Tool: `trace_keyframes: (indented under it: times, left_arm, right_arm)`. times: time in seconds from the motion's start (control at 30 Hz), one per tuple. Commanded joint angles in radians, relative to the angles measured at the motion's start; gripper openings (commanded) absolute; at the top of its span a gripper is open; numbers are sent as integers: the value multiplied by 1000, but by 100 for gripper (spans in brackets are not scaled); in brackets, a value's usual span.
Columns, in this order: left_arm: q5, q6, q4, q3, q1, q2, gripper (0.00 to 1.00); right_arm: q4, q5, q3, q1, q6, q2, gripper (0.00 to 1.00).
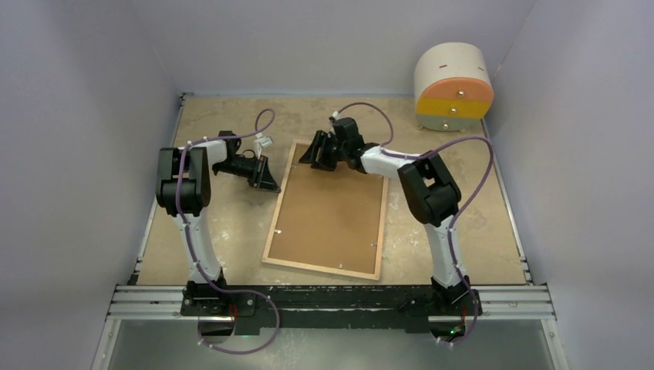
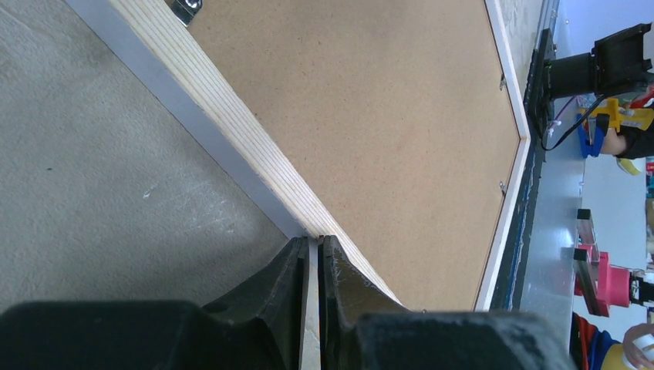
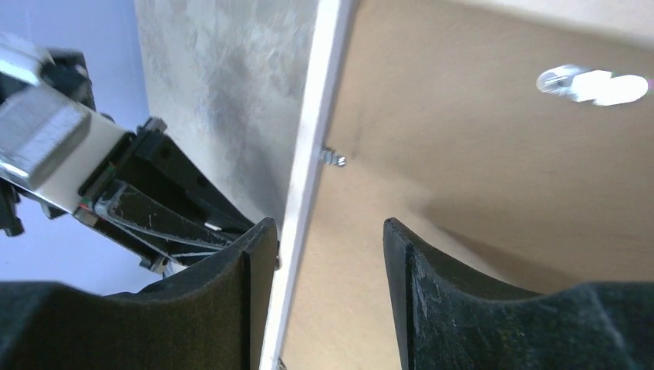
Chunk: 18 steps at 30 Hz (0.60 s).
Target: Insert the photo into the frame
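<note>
Plain white walls (image 1: 308, 38) box in a worn, sandy-beige tabletop (image 1: 224, 231). A round cream drawer unit with an orange and a yellow front (image 1: 453, 85) sits out of the way in the far right corner. You have the large, thin rectangular picture frame with the light wood-coloured rear rim (image 2: 231, 116) lying flat between the two arms. It lies back upward, the side you need to reach to load it. A plain brown hardboard backing sheet (image 1: 328, 208) fills it, and small metal clips (image 3: 334, 158) sit along its inner edge. The glossy white-bordered photo shows in none of the views, so you cannot tell whether it lies under the board or elsewhere. Your left gripper (image 2: 310, 247) is at the frame's left side near the far corner, jaws drawn together to a thin slit, tips against the wooden rim. A pale sliver shows in the slit, but you cannot tell whether anything is nipped there. It looks placed to steady that side. Your right gripper (image 3: 330, 227) hangs over the far left corner, jaws about half apart, above the backing board just inside the rim and holding nothing. It is likely poised to work a clip or the board's edge.
</note>
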Motion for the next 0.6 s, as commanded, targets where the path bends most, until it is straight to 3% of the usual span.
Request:
trace_keyframes:
  times: [0.0,0.57]
  left_arm:
    - [-51,55,-5,-21,-15,-28,12]
    - [-57,63,-11,-16,-16,-26,12]
  right_arm:
    - [-19,74,-54,-96,-57,-93,55]
    - [-26,73,28,-149,-44,17,48]
